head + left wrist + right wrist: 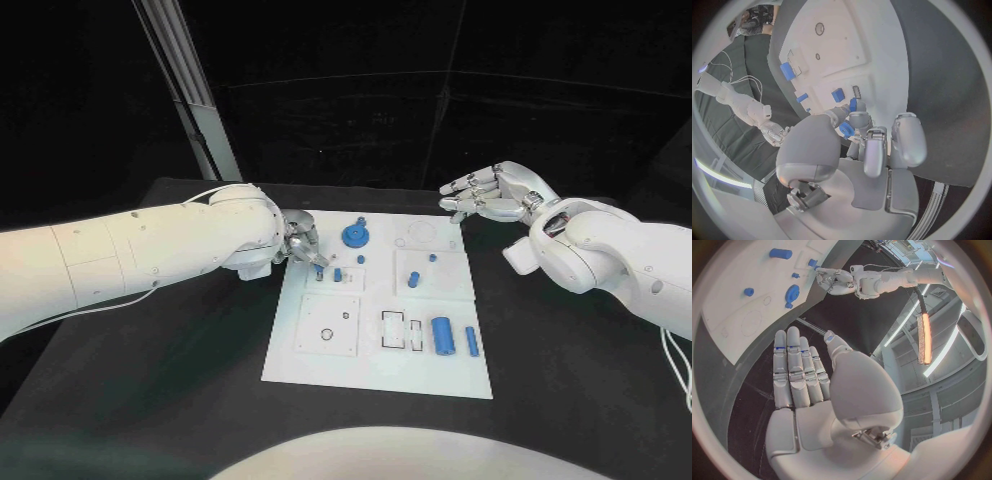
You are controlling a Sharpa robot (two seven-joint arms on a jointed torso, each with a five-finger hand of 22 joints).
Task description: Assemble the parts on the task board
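1. A small blue part (pixel 846 129) is pinched by the left hand (pixel 302 243) over the task board (pixel 378 370)'s upper-left corner.
2. Right hand (pixel 495 193) is held empty, fingers apart, beyond the board.
3. Risk: a tilted part could jam or slip from the pinch.

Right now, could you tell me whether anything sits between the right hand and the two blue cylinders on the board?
Nothing visible does. The right hand hovers open off the board's far edge; the cylinders lie at the near right, with flat board between.

We can read no text, label, brand, number or sign anywhere; the task board (pixel 378 350) carries only outlined shapes, and we find no legible marking on it.
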